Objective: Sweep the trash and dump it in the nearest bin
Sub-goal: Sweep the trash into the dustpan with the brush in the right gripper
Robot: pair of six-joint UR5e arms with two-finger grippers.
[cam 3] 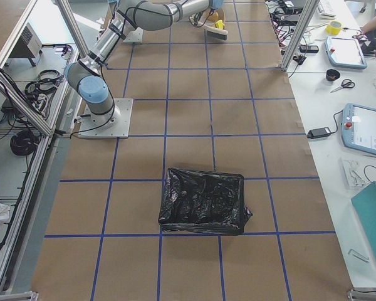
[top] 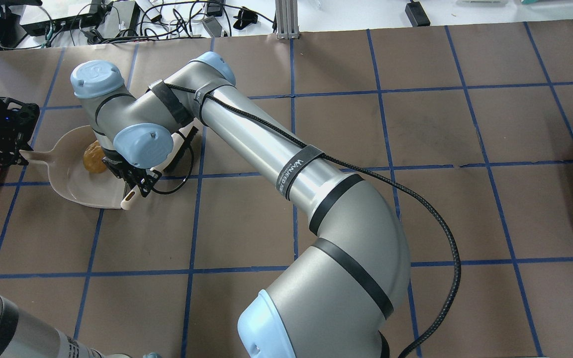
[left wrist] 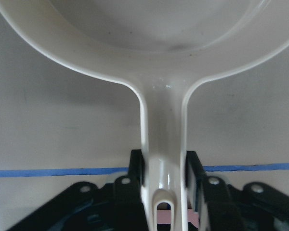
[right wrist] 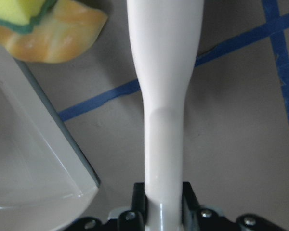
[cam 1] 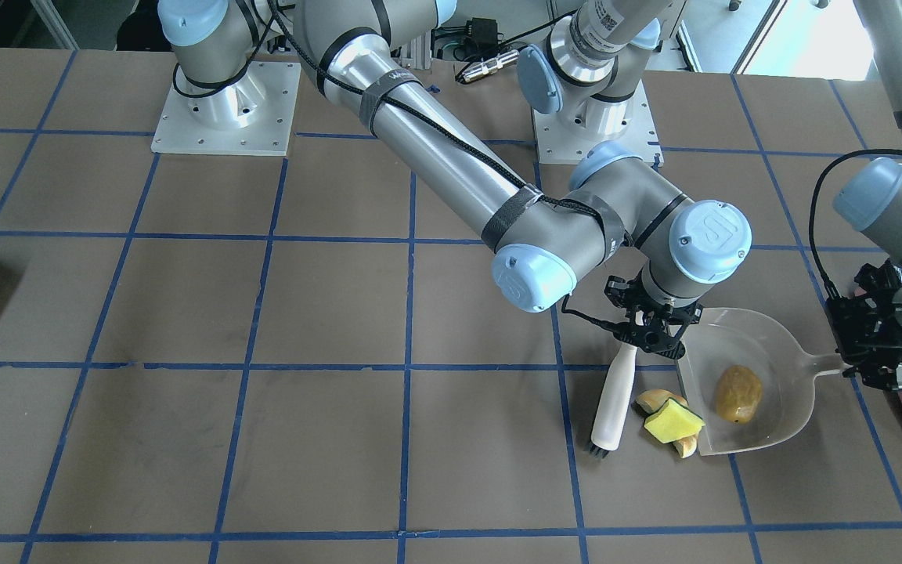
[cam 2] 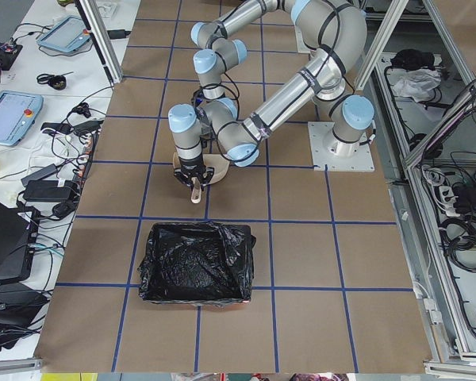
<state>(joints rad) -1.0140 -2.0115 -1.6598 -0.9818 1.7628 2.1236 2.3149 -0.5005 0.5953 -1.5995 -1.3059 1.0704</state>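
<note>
My right claw [cam 1: 643, 338] is clamping narrowly on the handle of the white plastic brush with dark bristles [cam 1: 614, 399]. The brush is lying tilted, its bristles touching the brown, blue-taped tabletop [cam 1: 185, 313].

My left claw [left wrist: 164, 173] is gripping the stem of the translucent cream plastic dustpan [cam 1: 780, 368], which is held tilted, with its stem raised, toward the tabletop's left-end edge.

The brown bread-roll-like lump [cam 1: 739, 394] is sitting inside the dustpan. The yellow sponge piece with a green side [cam 1: 672, 423] and the pale orange shrimp-like bits [cam 1: 658, 400] are lying at the pan's open lip, between it and the brush.

The container lined with a crinkly black plastic bag [cam 2: 194, 298] is standing between the dustpan and the left-end edge.
</note>
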